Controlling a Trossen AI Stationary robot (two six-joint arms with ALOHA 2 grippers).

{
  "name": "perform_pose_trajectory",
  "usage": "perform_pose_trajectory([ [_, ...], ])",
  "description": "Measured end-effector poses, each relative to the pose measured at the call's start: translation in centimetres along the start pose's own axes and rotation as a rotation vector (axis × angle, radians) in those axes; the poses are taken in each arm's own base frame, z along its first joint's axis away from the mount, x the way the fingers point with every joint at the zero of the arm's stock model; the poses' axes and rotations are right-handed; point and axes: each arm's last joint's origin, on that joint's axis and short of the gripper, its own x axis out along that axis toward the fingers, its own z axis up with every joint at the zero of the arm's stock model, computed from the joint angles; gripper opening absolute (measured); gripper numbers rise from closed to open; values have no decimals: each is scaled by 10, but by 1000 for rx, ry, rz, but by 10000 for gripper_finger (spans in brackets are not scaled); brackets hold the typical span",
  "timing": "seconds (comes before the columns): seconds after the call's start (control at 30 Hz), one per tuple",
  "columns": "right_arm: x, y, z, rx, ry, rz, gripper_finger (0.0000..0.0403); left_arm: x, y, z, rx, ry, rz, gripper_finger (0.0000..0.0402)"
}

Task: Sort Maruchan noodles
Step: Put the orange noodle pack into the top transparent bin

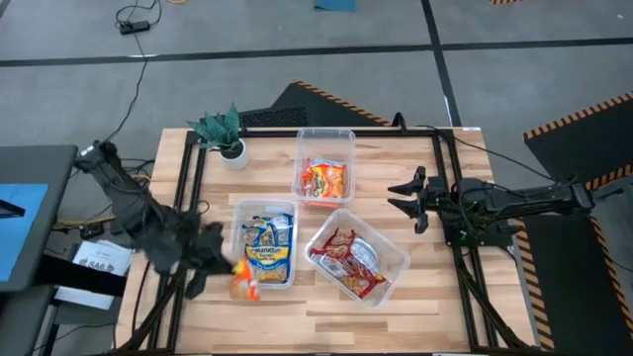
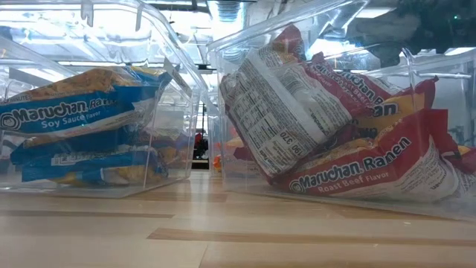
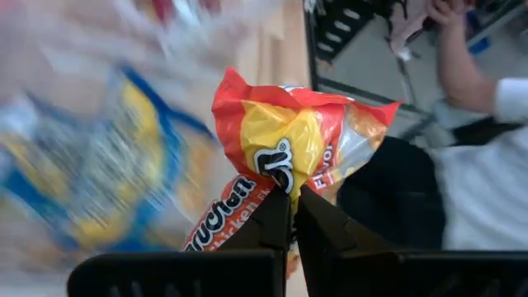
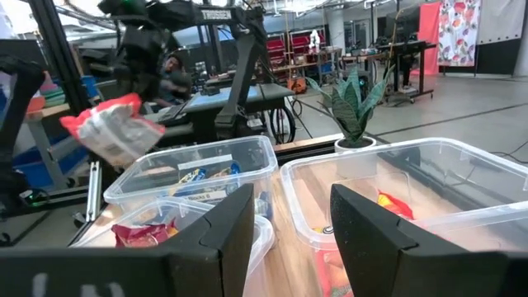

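An orange-yellow Maruchan packet (image 3: 285, 157), its shiny wrapper crumpled and creased, is pinched by one edge between the closed fingers of the left gripper (image 3: 293, 198) and is held just beside the bin of blue packets (image 1: 267, 247), on that bin's side facing away from the bin of red packets (image 1: 351, 259). The right gripper (image 1: 404, 198), waiting with its fingers parted, is seen beyond the bin of orange packets (image 1: 324, 176), with the potted plant (image 1: 226, 131) on that bin's opposite side. In the low view the wrapper print can be read, "Soy Sauce Flavor" on a blue packet (image 2: 71, 112) and "Roast Beef Flavor" on a red packet (image 2: 357, 173), while a seated person (image 3: 487, 157) is shown in the left wrist view alone.
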Motion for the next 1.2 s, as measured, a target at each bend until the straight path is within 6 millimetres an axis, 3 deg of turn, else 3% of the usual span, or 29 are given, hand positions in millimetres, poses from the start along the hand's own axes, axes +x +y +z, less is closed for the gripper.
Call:
perform_pose_trajectory([
  [0.27, 0, 0, 0, 0, 0, 0, 182, 9, 47, 50, 340, -117, 145, 0],
  [0.6, 0, 0, 0, 1, -1, 1, 182, 6, 94, 110, 580, -401, 325, 0],
  [0.73, 0, 0, 1, 1, -8, 1, 182, 26, 119, 131, 615, -449, 369, 0],
  [0.9, 0, 0, 1, 2, -9, 1, 182, 65, 166, 154, 612, -479, 400, 0],
  [1.07, 0, 0, 1, 2, -10, 2, 182, 98, 213, 163, 558, -518, 366, 0],
  [1.2, 0, 0, 1, 2, -8, 1, 182, 108, 232, 169, 538, -593, 330, 0],
])
